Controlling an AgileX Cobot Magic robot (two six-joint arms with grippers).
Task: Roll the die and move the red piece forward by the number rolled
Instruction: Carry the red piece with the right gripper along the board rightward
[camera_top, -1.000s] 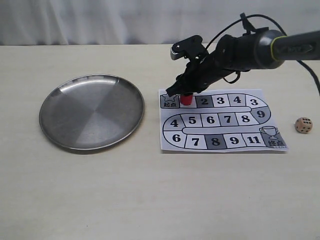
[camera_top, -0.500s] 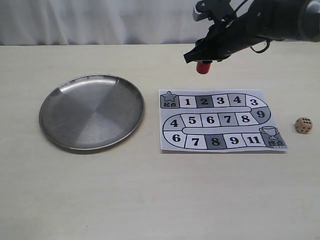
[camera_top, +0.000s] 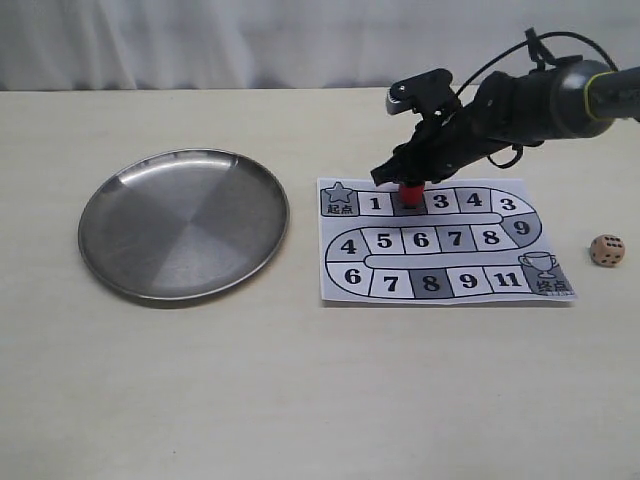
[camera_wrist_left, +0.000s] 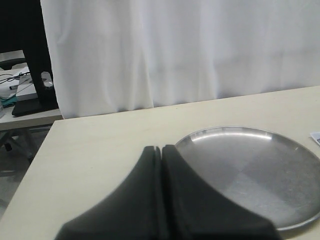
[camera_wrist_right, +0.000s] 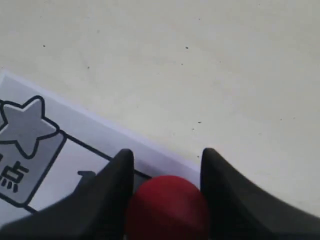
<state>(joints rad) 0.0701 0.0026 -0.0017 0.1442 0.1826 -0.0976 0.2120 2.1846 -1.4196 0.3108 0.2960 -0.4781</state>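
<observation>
The red piece (camera_top: 410, 192) stands at the dark square marked 2 on the paper game board (camera_top: 440, 262), in the top row. My right gripper (camera_top: 407, 180) reaches in from the right and is shut on it. In the right wrist view the red piece (camera_wrist_right: 167, 207) fills the space between the two black fingers (camera_wrist_right: 117, 180), over the board's edge near the star square (camera_wrist_right: 25, 122). The tan die (camera_top: 606, 250) rests on the table to the right of the board, apart from both grippers. My left gripper (camera_wrist_left: 161, 149) is shut on nothing beside the plate and is absent from the exterior view.
A round steel plate (camera_top: 183, 222) lies left of the board and holds nothing; the plate (camera_wrist_left: 260, 170) also shows in the left wrist view. A white curtain (camera_top: 250, 40) runs along the table's far edge.
The right gripper lifted the red piece off square 1, carried it up and to the right, and has come down with it onto square 2. The die and plate have not moved.
</observation>
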